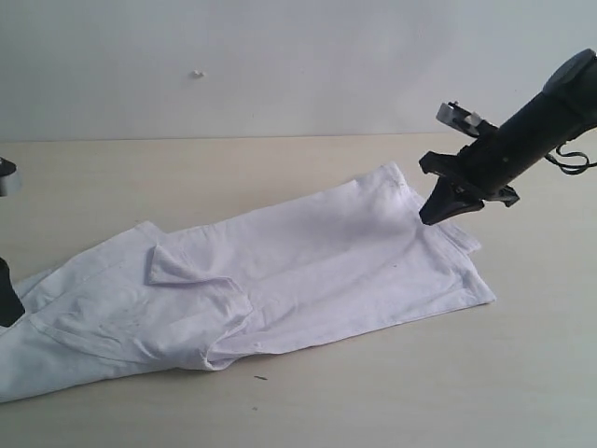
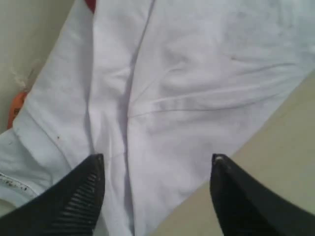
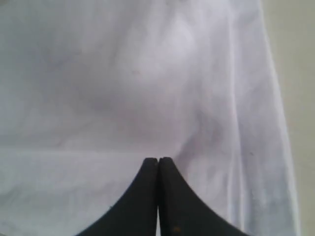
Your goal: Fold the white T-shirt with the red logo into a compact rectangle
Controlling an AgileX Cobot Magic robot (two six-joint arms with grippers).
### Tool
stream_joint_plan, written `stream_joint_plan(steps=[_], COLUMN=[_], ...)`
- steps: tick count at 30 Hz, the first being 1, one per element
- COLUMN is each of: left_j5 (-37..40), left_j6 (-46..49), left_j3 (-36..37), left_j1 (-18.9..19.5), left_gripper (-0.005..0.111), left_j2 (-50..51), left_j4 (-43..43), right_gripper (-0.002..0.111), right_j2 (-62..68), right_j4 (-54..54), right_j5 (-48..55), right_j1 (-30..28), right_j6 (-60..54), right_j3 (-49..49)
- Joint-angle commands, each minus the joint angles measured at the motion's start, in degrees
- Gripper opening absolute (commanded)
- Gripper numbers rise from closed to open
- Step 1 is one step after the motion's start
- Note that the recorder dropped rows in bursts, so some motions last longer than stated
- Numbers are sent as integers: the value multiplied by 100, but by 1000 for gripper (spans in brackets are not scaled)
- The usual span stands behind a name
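Note:
The white T-shirt (image 1: 308, 271) lies on the table as a long band folded lengthwise, running from near left to far right, with one sleeve (image 1: 182, 266) turned over on top. In the left wrist view a sliver of the red logo (image 2: 90, 4) and an orange tag (image 2: 15, 109) show at the shirt's (image 2: 197, 88) edge. My left gripper (image 2: 157, 164) stands open over the cloth near its border, nothing between its fingers. My right gripper (image 1: 429, 217) (image 3: 158, 160) is shut and empty, its tip just over the shirt's (image 3: 123, 88) far right end.
The beige table (image 1: 392, 392) runs on in front of and behind the shirt. A pale wall (image 1: 280, 65) stands behind it. A dark part of the left arm (image 1: 7, 303) shows at the left edge of the exterior view, beside the shirt's near end.

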Motion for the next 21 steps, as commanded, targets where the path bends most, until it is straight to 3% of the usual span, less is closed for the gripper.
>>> stream_joint_plan(steps=[1,4,6,13,21], left_j5=[-961,-1865,-2026,-1989,-1563], left_j6=[-171,-574,-606,-663,-678], left_j3=[464,792,927,935,935], left_j1=[5,5,5,5,5], left_gripper=[60,60,59,44,23], left_j2=[-48,-48,-36,274,619], left_j4=[-117,-117,-122,-398,-337], right_gripper=[0,0,0,0,0], right_j2=[-262,-387,-389,-289,-264], right_j4=[286,150,19,-839,-942], right_j5=[18,-73,-141,-311,-346], right_j1=[27,140,306,958,1093], right_j6=[-310,-312,-312,-94,-72], right_j3=[-96,-96,-96,-96,-96])
